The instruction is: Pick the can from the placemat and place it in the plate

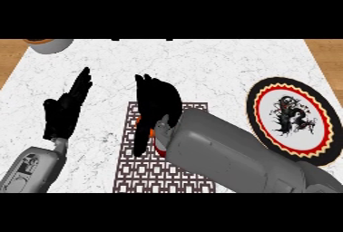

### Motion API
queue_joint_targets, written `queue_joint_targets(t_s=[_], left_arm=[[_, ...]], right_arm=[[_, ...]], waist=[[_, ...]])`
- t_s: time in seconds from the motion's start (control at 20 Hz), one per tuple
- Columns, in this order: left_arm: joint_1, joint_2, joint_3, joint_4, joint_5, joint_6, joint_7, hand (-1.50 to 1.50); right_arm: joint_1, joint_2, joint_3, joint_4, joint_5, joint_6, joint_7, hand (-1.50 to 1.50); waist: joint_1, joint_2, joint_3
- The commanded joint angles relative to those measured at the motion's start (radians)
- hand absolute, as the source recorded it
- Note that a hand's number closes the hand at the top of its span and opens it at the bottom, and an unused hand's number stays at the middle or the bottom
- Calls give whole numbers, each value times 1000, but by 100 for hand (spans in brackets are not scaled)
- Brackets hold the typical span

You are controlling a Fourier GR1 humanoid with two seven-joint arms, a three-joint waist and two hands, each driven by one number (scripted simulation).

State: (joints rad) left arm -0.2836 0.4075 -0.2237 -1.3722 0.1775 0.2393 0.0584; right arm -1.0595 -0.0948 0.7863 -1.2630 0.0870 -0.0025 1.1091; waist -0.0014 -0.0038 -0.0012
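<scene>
Can [154, 134]: only a small orange-red sliver shows beneath the right hand [157, 104], over the brown lattice-patterned placemat [144, 170]. That black hand appears open above it, though the forearm hides any contact. Round plate with black rim, zigzag border and dark central figure [264, 93] lies well apart at right on the white marble counter [214, 68]. Left hand [66, 108] rests with fingers straight, holding nothing.
</scene>
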Motion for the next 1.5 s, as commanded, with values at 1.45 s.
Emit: queue_joint_targets(t_s=[1.45], left_arm=[[-48,-52,108,7,-73,-84,43,0]], right_arm=[[173,94,12,311,39,206,-33,-150]], waist=[[12,5,1]])
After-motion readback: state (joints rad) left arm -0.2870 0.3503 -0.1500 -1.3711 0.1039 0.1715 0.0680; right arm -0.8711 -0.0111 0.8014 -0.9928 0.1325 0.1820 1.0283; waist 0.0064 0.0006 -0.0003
